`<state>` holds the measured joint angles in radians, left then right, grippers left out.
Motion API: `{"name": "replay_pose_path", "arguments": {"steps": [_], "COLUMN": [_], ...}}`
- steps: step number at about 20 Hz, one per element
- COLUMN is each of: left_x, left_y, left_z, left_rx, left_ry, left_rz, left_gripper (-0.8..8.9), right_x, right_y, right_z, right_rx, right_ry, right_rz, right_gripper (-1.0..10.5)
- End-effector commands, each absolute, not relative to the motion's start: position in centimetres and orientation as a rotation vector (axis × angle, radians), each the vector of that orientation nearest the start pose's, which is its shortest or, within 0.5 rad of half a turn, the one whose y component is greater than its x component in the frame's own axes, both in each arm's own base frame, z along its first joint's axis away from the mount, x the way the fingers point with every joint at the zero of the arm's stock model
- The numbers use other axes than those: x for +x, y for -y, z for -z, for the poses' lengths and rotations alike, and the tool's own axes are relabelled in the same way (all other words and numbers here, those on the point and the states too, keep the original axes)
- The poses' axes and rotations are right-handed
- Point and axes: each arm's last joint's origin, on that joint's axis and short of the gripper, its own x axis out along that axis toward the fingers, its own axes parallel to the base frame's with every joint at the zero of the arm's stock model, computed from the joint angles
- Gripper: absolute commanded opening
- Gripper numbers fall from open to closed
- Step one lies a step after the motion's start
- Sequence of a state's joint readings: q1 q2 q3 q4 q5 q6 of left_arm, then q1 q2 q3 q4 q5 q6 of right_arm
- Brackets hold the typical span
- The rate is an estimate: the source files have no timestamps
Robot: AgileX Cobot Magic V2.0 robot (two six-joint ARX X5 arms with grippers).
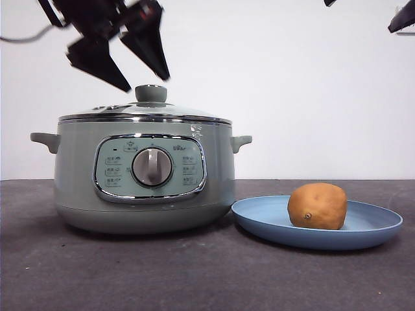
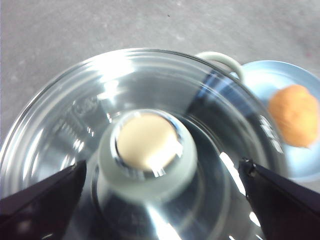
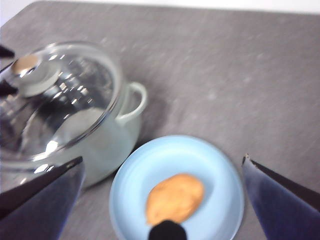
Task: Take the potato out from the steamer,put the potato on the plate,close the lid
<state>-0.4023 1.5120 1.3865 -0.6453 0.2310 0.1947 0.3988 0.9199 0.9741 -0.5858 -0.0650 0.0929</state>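
The sage-green steamer [image 1: 146, 175] stands at the left with the glass lid [image 1: 146, 113] resting on it. My left gripper [image 1: 133, 74] is open and empty, hovering just above the lid's green knob [image 2: 147, 155]. The orange-brown potato [image 1: 317, 206] lies on the blue plate [image 1: 369, 230] to the right of the steamer. My right gripper [image 3: 162, 200] is open and empty, high above the plate [image 3: 200, 155] and potato [image 3: 175, 197]; it shows only as a black tip [image 1: 403, 19] at the top right corner of the front view.
The steamer's side handle [image 1: 241, 141] reaches toward the plate, with a small gap between pot and plate. Dark grey tabletop [image 1: 194, 272] lies in front of both. A white wall is behind.
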Motion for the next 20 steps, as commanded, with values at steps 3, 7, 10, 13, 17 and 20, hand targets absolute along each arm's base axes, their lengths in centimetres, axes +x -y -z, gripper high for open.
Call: {"name": "replay_pose_path", "arguments": {"steps": [3, 7, 10, 13, 17, 20], "left_x": [26.0, 21.9, 19.6, 18.4, 18.4, 18.4], "left_y": [11.9, 10.1, 9.2, 8.7, 8.7, 8.7], "left_z": [-37.5, -40.9, -42.1, -42.3, -42.2, -42.3], "left_rx": [0.233, 0.238, 0.241, 0.247, 0.244, 0.244], "left_ry": [-0.74, -0.841, -0.901, -0.936, -0.943, -0.939], "left_rz": [0.683, 0.685, 0.686, 0.69, 0.687, 0.687], "left_gripper": [5.66, 5.61, 2.02, -0.08, -0.04, -0.04], "right_x": [16.4, 15.5, 14.9, 14.6, 14.7, 14.7], "right_y": [-7.5, -7.6, -7.6, -7.5, -7.5, -7.5], "right_z": [-33.0, -32.2, -31.8, -31.6, -31.6, -31.6], "right_rx": [0.016, 0.06, 0.096, 0.094, 0.089, 0.088], "right_ry": [-0.657, -0.792, -0.867, -0.907, -0.9, -0.899], "right_rz": [-0.519, -0.657, -0.737, -0.756, -0.756, -0.752], "right_gripper": [6.0, 5.9, 4.6, -0.2, 0.0, 0.0]}}
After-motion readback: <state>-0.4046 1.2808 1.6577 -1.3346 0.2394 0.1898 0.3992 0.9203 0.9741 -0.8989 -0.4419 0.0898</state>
